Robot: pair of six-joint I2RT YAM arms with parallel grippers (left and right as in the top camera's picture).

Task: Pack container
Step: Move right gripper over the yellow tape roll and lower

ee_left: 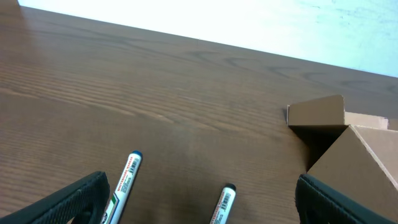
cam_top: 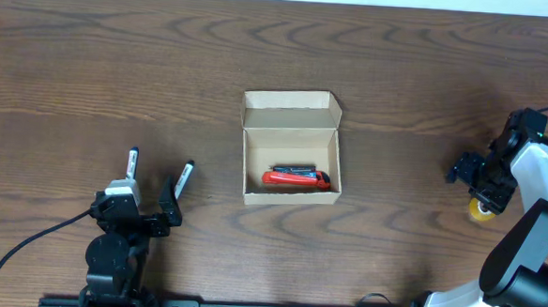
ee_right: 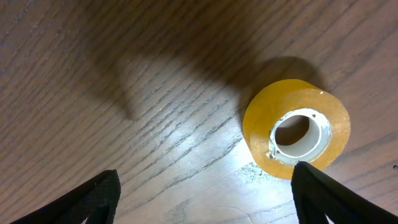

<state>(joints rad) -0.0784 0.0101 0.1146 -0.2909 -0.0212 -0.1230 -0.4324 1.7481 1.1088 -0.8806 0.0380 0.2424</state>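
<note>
Nearest the lens, toward the near-left corner of the dark wood-grain worktop [cam_top: 90, 69], the left gripper [ee_left: 200, 193] is seen with its black fingers spread wide and nothing held between them. Just beyond it, two white-barrelled marker pens [ee_left: 127, 175] are laid on the wood, side by side but apart. In the middle of the worktop the small rectangular tan cardboard box [cam_top: 289, 198] is set upright and open, its hinged flap lid [cam_top: 290, 112] folded back toward the far edge. Inside it, a red-handled tool [cam_top: 296, 180] and a dark slender item [cam_top: 292, 169] are lodged against the near wall; what they are exactly cannot be made out. Close to the right edge the right gripper [ee_right: 205, 186] is likewise held wide and empty, above a roll of yellowish clear tape [ee_right: 298, 127] lying flat just beside its right-hand finger. The box is judged to be light and thin-walled, so it would probably slide on the smooth wood if pushed and buckle if squeezed hard. A hold is best taken on the rim of a side wall, pinched gently, or on the free edge of the flap when it is to be shut, with the body steadied by the other arm.
</note>
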